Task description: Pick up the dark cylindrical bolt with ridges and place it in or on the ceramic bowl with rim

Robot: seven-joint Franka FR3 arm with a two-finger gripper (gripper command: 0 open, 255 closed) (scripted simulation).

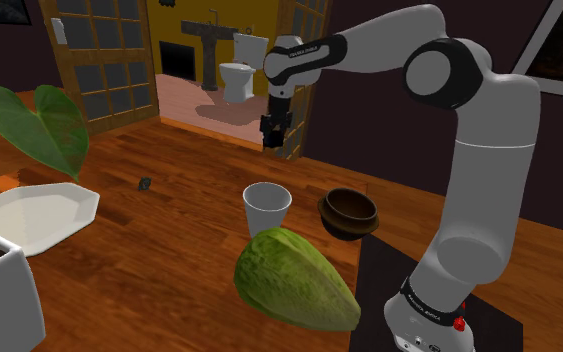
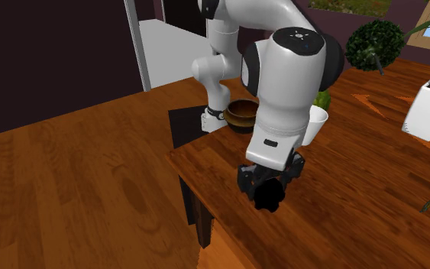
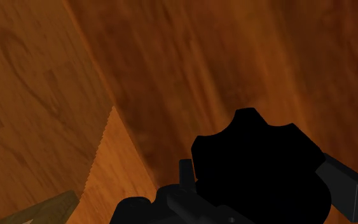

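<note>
Bolt (image 3: 255, 158) in the grip: we see a black, ridged, lobed shape pinched between the two fingers of the end effector (image 2: 269, 191), which hangs in the air above the wooden desk (image 2: 358, 191), clear of its surface. In the second exterior view it hovers close to the desk's near edge, and the wrist view looks past the bolt onto that edge, with the wooden floor (image 3: 25, 95) below. The brown bowl (image 1: 349, 212) sits on the desk close to the stand (image 2: 181, 126), well apart from the end effector. Just beside the bowl, on the shoulder view's left, stands a white cup (image 1: 266, 207), not touching it. A big green lumpy thing (image 1: 294, 282) lies in front of the cup, nearer that camera. Farther toward the shoulder view's left we see a small dark thing (image 1: 144, 183) lying alone on the desk, and beyond it a white tray (image 1: 39, 215) under broad green leaves (image 1: 39, 125)
</note>
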